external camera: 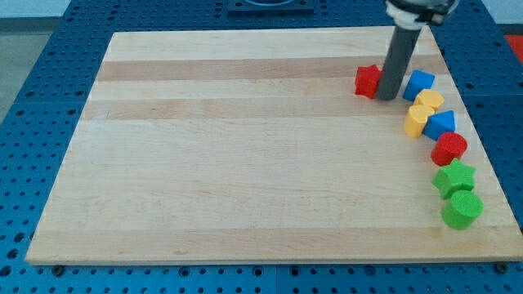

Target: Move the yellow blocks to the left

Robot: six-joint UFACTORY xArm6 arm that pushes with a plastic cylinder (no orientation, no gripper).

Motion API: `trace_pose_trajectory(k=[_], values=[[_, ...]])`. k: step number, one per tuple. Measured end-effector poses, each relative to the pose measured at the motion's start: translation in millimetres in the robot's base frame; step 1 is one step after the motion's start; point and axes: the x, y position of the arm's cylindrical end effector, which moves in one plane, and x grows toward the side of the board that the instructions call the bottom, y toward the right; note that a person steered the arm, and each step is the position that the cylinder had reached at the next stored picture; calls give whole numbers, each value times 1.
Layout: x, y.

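Two yellow blocks sit near the board's right edge: one yellow block [428, 100] and below-left of it a yellow block [416, 120], touching each other. My tip [388, 97] stands just left of them, right beside a red star-like block [368, 81] and left of a blue block [418, 83]. The rod rises from the tip to the view's top.
Down the right edge lie a second blue block [441, 124], a red cylinder [449, 148], a green star block [454, 178] and a green cylinder [462, 209]. The wooden board [245, 147] rests on a blue pegboard table [33, 122].
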Motion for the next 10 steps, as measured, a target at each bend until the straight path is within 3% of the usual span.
trace_pose_trajectory(k=[1,2,5,6,7,8,9,10], values=[[3,-10],[19,-64],[43,-67],[15,-99],[-91,-105],[-150,-42],[-129,77],[-78,175]])
